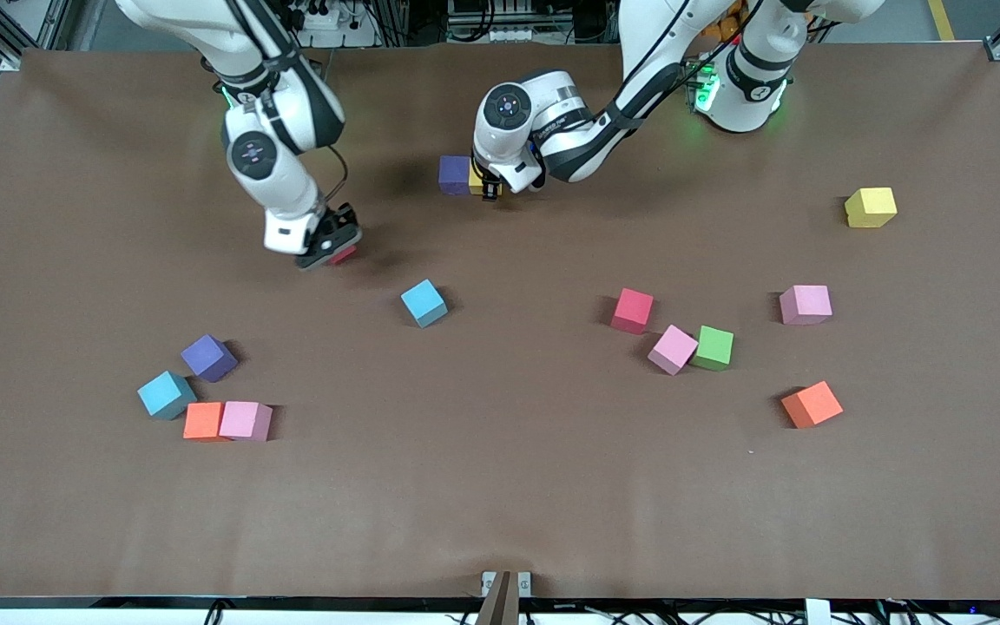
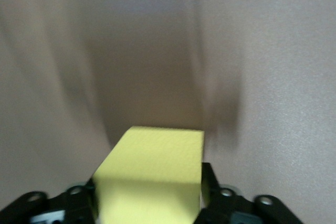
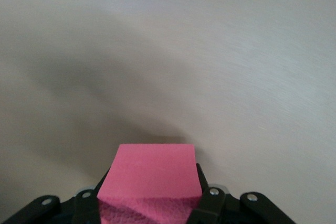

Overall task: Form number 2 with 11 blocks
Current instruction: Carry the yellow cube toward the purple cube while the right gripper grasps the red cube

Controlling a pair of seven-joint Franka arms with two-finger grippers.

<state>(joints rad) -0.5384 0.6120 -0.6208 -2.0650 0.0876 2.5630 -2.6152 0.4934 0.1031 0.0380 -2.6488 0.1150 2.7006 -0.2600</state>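
Two blocks in hand: my left gripper (image 1: 490,193) sits around a yellow block (image 2: 152,174) beside the purple block (image 1: 454,174), grip unclear mid-release, right gripper (image 1: 331,250) pinches a red-pink block (image 3: 149,179) low over the table (image 1: 500,486), next placing it alongside

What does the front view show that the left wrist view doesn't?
Front only: both arms, the purple block touching the yellow one, twelve loose blocks scattered on the table, and the right end effector shut on a red block. Left wrist only: the yellow block's faces close up. Both: the yellow block between the left end effector fingers.
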